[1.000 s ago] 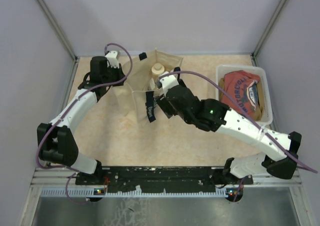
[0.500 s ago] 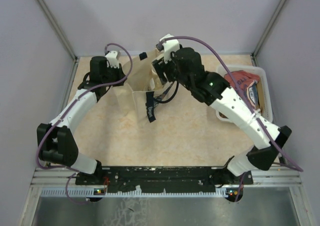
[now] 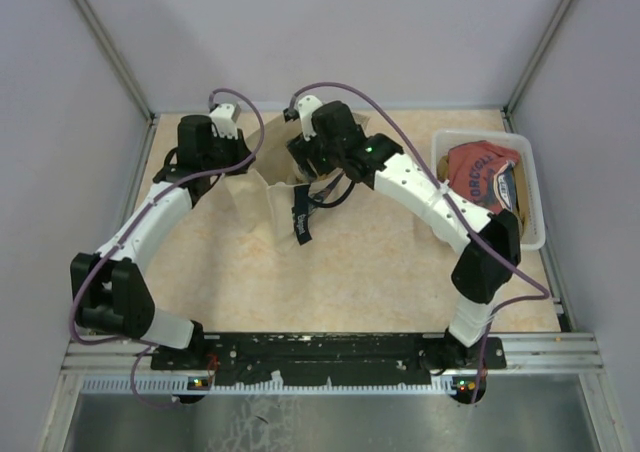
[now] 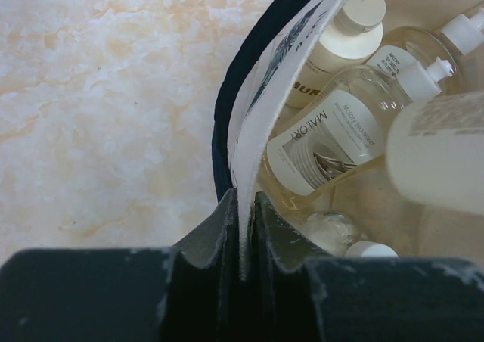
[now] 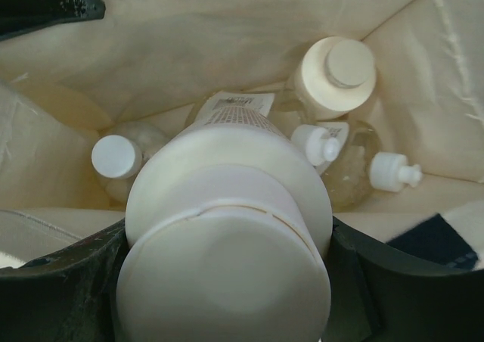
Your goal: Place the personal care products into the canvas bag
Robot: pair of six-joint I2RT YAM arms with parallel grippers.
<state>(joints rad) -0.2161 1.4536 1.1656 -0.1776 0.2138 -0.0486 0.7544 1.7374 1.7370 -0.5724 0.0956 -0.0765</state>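
Note:
The canvas bag stands open at the table's back middle, dark strap hanging in front. My left gripper is shut on the bag's rim cloth, pinched between its jaws. My right gripper hangs over the bag's mouth, shut on a cream-white bottle, cap toward the camera. Inside the bag lie a cream bottle, two clear pump bottles and a small round clear bottle with white cap.
A white plastic tub holding a red shirt stands at the back right. The right arm's upper link stretches from the bag toward the tub. Walls close the table at the back and both sides.
The right arm swung from in front of the bag up and back, then left, and now hangs over the bag's mouth with the cream-white bottle. The left arm has not moved.

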